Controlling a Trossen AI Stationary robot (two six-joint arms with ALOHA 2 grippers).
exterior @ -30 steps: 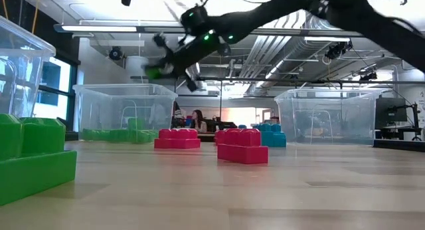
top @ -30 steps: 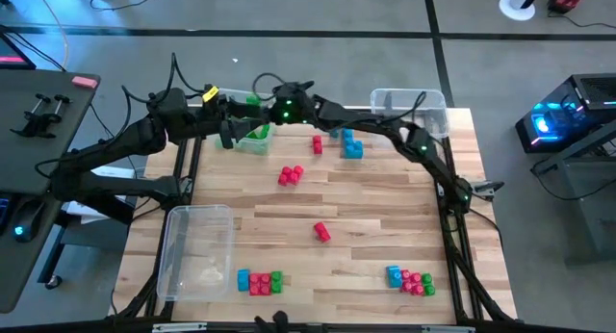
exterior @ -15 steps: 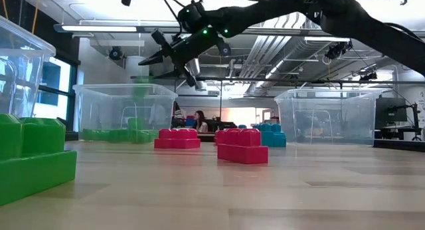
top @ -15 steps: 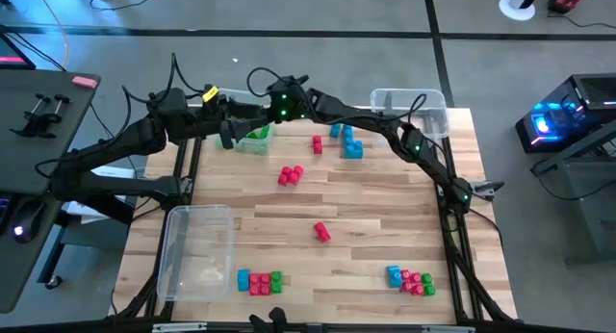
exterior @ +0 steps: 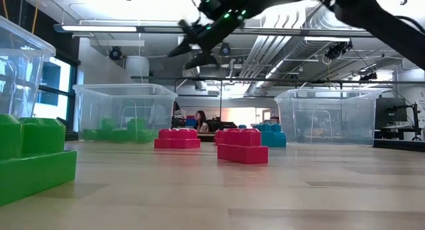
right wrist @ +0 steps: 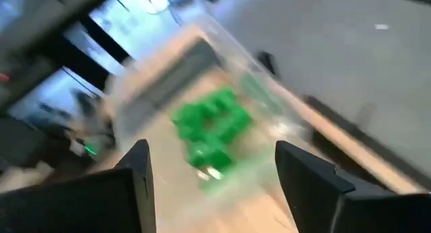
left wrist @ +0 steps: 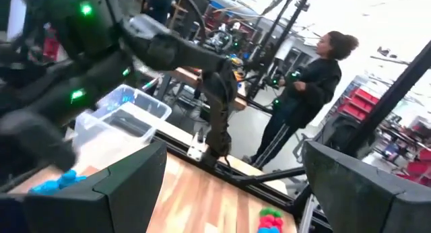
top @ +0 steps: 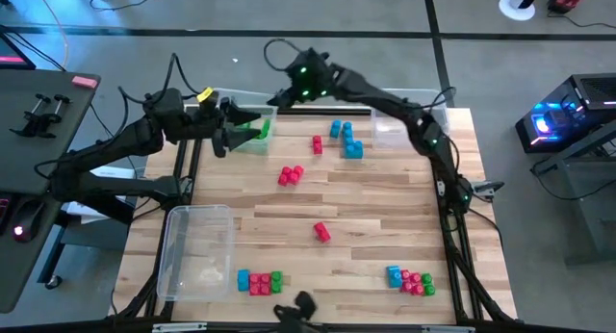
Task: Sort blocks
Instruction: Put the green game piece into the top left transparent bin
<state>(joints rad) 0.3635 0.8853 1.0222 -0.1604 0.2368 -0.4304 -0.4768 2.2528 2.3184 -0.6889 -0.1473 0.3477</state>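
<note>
My right gripper (top: 279, 94), fingers spread and empty above the green bin (top: 253, 139), could clip my open left gripper (top: 231, 133) beside that bin if I swing away low

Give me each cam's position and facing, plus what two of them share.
High: overhead, straight down on table, both arms, left gripper, right gripper.
Low: table height, level across red blocks into the room; right arm overhead.
Left wrist: past its open fingers toward a person.
Right wrist: past its open fingers down at green blocks in a clear bin.
Shared: high and right wrist see that bin.
</note>
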